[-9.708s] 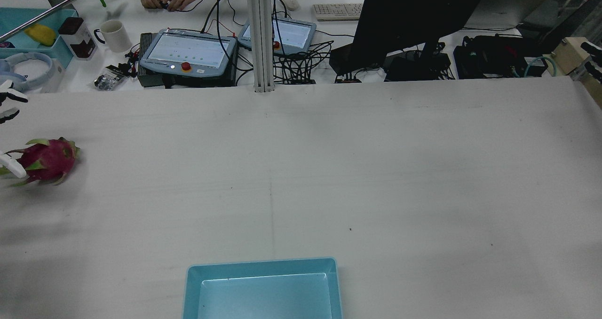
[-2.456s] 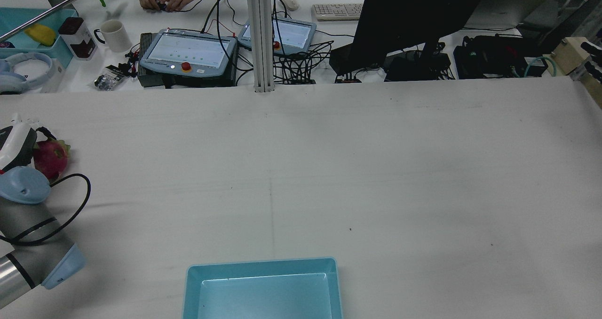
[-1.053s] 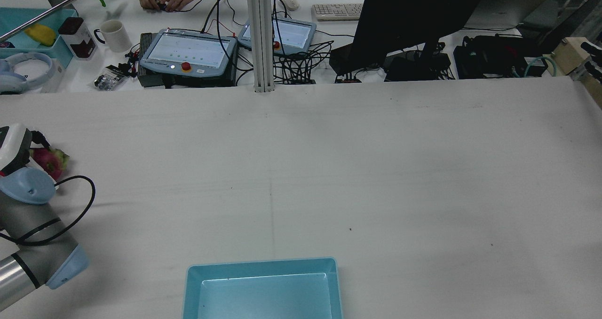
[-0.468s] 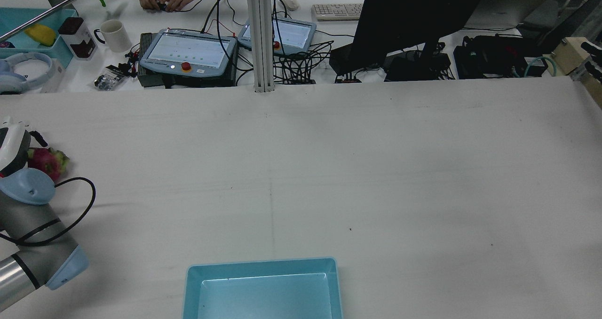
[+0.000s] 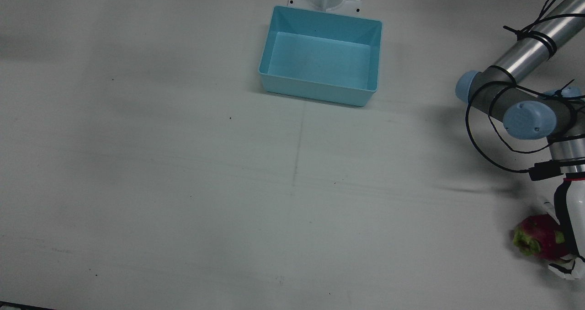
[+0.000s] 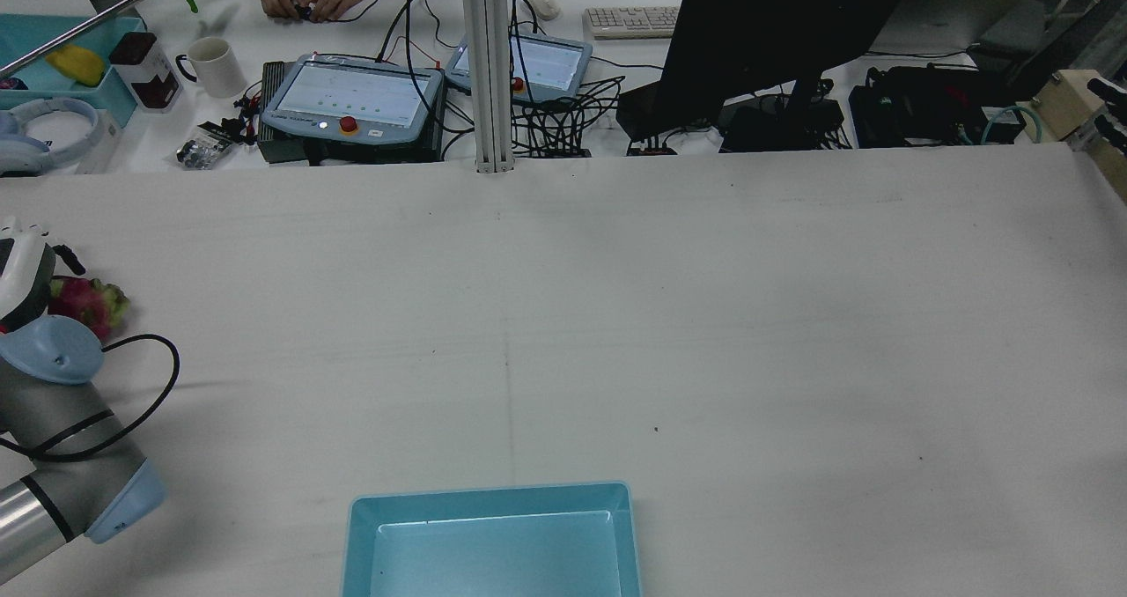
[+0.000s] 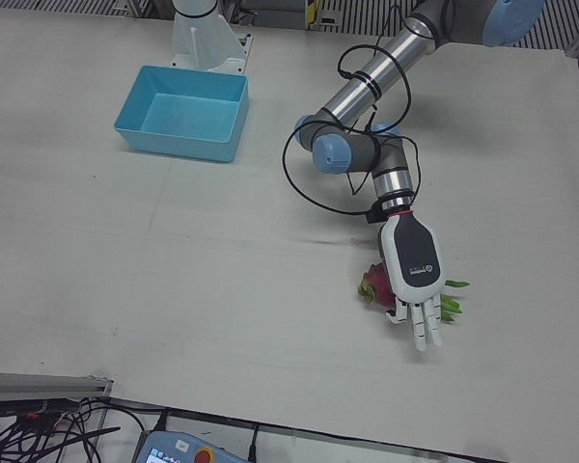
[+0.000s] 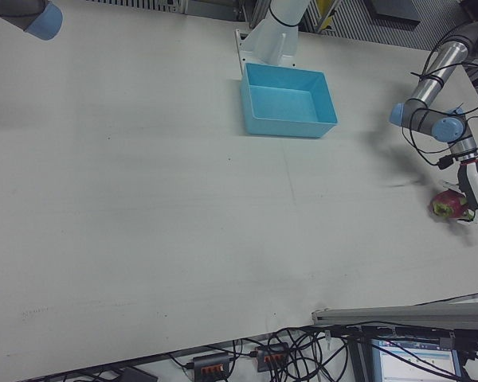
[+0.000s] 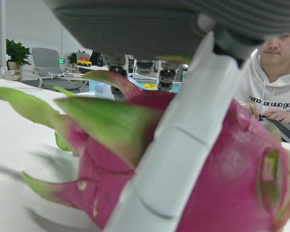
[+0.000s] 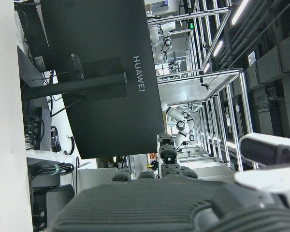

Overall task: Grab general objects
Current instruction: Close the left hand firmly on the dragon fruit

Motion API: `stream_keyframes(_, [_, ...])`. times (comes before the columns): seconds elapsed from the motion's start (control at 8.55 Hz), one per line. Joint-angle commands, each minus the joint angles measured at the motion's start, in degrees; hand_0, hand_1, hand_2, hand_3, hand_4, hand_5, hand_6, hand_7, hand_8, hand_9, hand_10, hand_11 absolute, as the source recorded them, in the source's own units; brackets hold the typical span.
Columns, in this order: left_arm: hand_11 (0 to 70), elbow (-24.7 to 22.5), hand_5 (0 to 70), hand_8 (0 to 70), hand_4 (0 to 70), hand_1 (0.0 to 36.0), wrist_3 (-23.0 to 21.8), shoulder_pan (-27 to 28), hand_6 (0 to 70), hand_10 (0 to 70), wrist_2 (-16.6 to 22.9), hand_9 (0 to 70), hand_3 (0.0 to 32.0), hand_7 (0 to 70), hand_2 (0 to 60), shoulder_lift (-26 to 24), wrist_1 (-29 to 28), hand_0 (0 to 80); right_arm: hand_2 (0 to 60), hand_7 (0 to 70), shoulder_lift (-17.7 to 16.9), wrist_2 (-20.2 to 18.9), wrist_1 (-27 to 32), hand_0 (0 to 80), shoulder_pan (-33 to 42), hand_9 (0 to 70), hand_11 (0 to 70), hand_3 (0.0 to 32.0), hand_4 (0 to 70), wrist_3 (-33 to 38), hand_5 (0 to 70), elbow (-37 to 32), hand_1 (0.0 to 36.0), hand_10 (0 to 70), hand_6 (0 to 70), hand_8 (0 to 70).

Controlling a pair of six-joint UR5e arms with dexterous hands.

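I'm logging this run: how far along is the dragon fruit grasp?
Done: the left hand has reached the dragon fruit and lies over it. In hand: one finger crosses the fruit's front in the left hand view, but the other fingers look extended, so no firm grip shows. Left: closing, lifting; the fruit sits on the table, and the blue bin holds nothing.

White table [image 5: 183,186] bears blue bin [image 5: 372,58], dragon fruit [image 5: 537,239].
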Motion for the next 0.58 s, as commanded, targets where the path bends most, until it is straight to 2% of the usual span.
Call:
stream_keyframes(0.0, [10.5,0.1,20.5,6.1,19.5,36.0,1.9,0.0,12.2,3.6,-1.1,2.2,0.0,8.2,60.0,0.0,-1.2,80.0,0.0,0.0,0.0,0.0,0.0,0.0,0.0,0.0,0.0,0.0,0.0,0.0,0.0,-0.1,0.0,0.0,0.0,0.0])
stream_keyframes(0.23, [10.6,0.2,22.5,6.3,20.1,36.0,2.0,0.0,13.1,3.9,-2.2,3.0,0.0,8.0,60.0,0.0,-1.3,80.0,0.0,0.0,0.0,0.1,0.0,0.0,0.0,0.0,0.0,0.0,0.0,0.0,0.0,-0.1,0.0,0.0,0.0,0.0])
stream_keyframes(0.35, [12.4,0.8,26.3,8.4,23.6,36.0,2.1,0.1,16.8,5.9,-2.2,7.2,0.0,14.8,60.0,0.1,-1.7,63.0,0.0,0.0,0.0,0.1,0.0,0.0,0.0,0.0,0.0,0.0,0.0,0.0,0.0,-0.1,0.0,0.0,0.0,0.0])
stream_keyframes(0.47, [14.9,1.2,35.2,11.6,27.2,35.6,2.1,0.1,19.9,8.8,-2.2,13.4,0.0,22.9,60.0,0.2,-2.2,49.3,0.0,0.0,0.0,0.1,0.0,0.0,0.0,0.0,0.0,0.0,0.0,0.0,0.0,0.0,0.0,0.0,0.0,0.0])
